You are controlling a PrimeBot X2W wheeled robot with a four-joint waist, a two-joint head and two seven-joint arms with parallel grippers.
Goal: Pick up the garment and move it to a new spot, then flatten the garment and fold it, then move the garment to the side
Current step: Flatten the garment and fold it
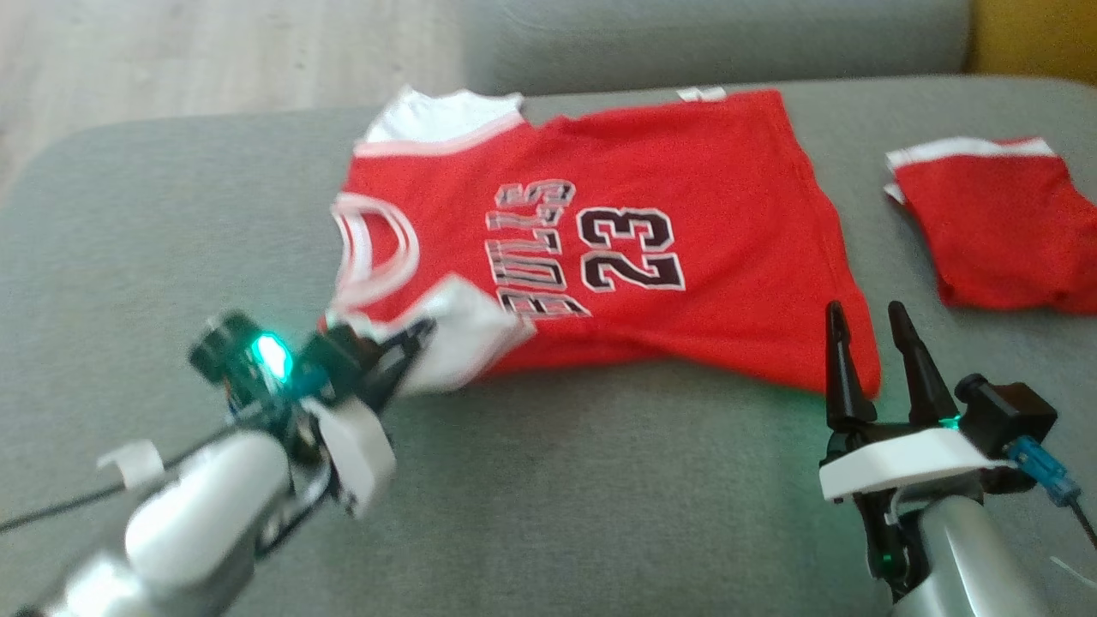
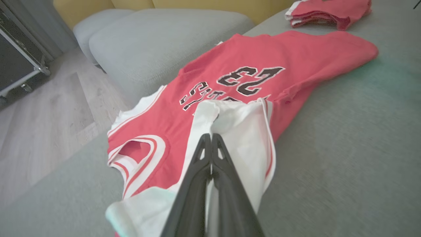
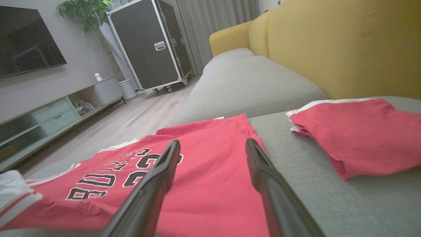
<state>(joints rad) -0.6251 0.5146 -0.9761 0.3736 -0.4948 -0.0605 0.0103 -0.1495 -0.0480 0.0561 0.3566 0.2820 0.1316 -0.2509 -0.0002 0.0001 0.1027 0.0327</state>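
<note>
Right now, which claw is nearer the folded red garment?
Right. The right claw, open, is just left of the folded red garment; the left claw is shut on the jersey's white sleeve, farther off.

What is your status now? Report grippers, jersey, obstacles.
Left gripper shut on white sleeve of red jersey. Right gripper open, by its hem. Second red garment lies apart, not in the way.

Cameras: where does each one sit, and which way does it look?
Head view: on the robot's head, looking down at the red Bulls jersey on the grey sofa; left gripper and right gripper show.
Left wrist view: on the left wrist, looking along shut fingers pinching the jersey's white sleeve.
Right wrist view: on the right wrist, looking along open fingers over the jersey toward a black case.
Shared: all see the jersey and the folded red garment.
</note>
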